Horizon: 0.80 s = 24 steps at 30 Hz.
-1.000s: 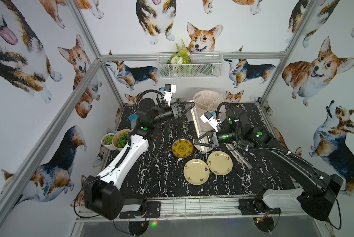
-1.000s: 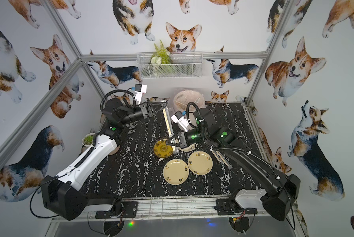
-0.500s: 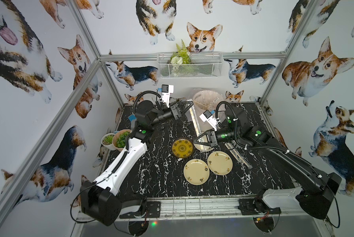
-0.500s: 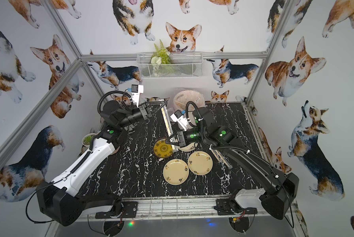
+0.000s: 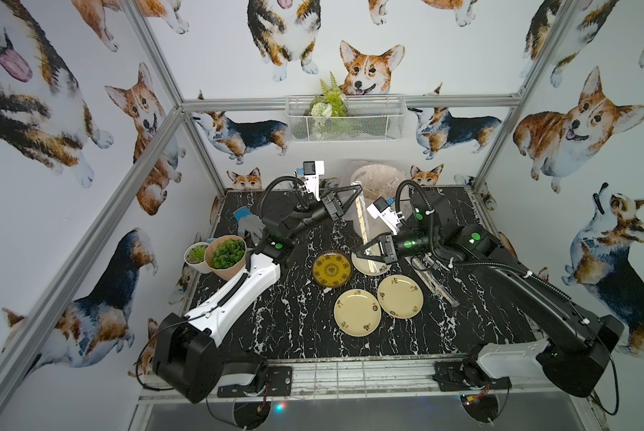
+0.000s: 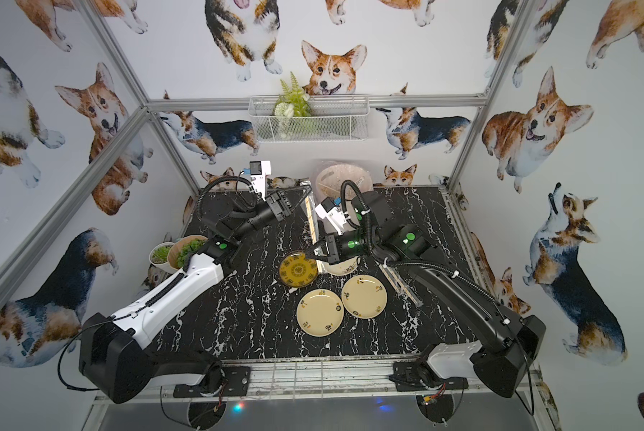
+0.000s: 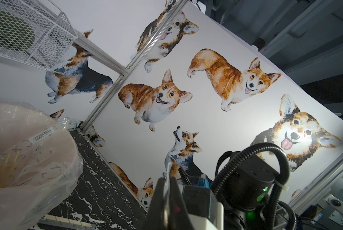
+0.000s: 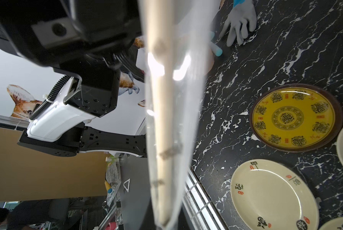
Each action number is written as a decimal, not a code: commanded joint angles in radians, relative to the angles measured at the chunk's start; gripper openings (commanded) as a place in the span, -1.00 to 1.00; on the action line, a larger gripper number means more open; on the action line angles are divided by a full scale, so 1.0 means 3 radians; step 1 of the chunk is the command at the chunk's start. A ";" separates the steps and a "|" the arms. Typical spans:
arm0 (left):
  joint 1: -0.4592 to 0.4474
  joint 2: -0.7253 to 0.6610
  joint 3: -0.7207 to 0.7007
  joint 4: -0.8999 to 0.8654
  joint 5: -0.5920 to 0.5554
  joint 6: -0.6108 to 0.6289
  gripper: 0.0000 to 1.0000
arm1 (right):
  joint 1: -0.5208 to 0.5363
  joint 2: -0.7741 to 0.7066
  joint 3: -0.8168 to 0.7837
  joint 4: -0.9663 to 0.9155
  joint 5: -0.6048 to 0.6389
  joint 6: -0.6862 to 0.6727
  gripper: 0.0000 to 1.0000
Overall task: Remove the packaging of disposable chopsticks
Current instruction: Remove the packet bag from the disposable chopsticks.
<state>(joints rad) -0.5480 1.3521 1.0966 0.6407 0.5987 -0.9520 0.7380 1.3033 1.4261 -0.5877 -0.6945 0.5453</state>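
Chopsticks (image 5: 362,220) are hanging in their sleeve (image 6: 311,224) above the table (image 5: 298,317), stretched between my two arms toward the back of the cell. I am pinching the far end of the sleeve with the left gripper (image 5: 359,186). Its jaws are standing closed, and in the left wrist view a thin strip of clear film is poking out between the fingers (image 7: 157,201). The right gripper (image 5: 354,254) is clamping the near end, jaws closed, high above the plates (image 5: 381,269). In the right wrist view I am looking along the sleeve, which is showing blurred and glossy with the pale sticks lying inside it. A yellow plate (image 5: 331,268) is sitting on the table, well below the right gripper, and two more plates (image 5: 357,312) are lying nearer to me. A lined bin (image 5: 378,179) is standing at the back, behind the left gripper. More wrapped pairs (image 5: 434,280) are lying on the table under the right arm.
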 commanded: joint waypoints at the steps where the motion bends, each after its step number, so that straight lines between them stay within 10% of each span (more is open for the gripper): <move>1: -0.0114 0.0062 -0.0120 -0.0267 0.0916 -0.0139 -1.00 | -0.0113 -0.0022 0.0157 0.1185 0.0599 -0.0187 -1.00; 24: -0.0462 0.0311 -0.0106 -0.0276 0.1413 -0.0477 -1.00 | -0.0560 0.0093 0.0216 0.1780 0.0496 -0.0137 -1.00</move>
<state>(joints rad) -0.6548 1.4616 1.0840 0.6659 0.6537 -1.0958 0.6033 1.3190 1.4643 -0.7807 -0.6804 0.4686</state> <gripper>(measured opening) 0.071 0.073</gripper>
